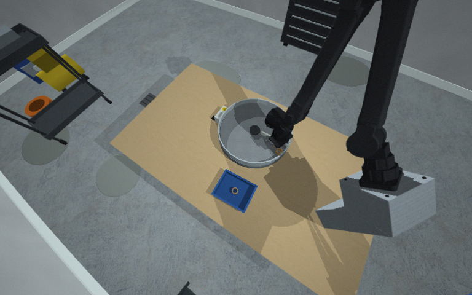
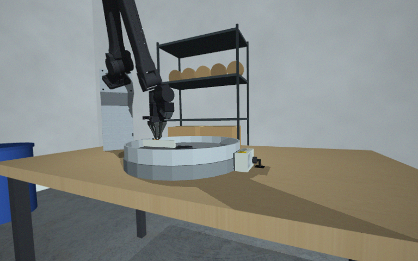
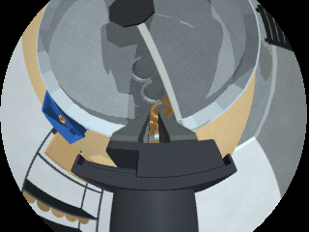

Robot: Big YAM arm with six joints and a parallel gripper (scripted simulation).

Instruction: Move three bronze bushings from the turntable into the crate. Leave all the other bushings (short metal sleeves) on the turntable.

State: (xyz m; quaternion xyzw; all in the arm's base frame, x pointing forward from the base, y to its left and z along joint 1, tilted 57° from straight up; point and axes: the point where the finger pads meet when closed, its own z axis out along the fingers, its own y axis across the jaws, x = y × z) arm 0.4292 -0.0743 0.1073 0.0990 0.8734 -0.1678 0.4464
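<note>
- Handling (judged): bronze bushings look small, light, rigid, perhaps slick; crushing unlikely, rolling or squirting out more so. Grip across the outer wall, low and centred.
- Pincer (image 1: 279,144) (image 2: 157,138) (image 3: 154,114): narrow gap between fingertips, judged to hold nothing.
- Target: bronze bushing (image 1: 276,151) (image 3: 154,110) on turntable (image 1: 255,165) (image 2: 184,156) (image 3: 232,103), near the rim, just beyond the fingertips in the wrist view; contact unclear.
- Pale bar (image 1: 265,134) (image 2: 158,143) (image 3: 157,63) close by; snag risk.
- One bronze ring (image 1: 232,190) (image 3: 60,117) in crate (image 1: 222,185) (image 3: 72,130).
</note>
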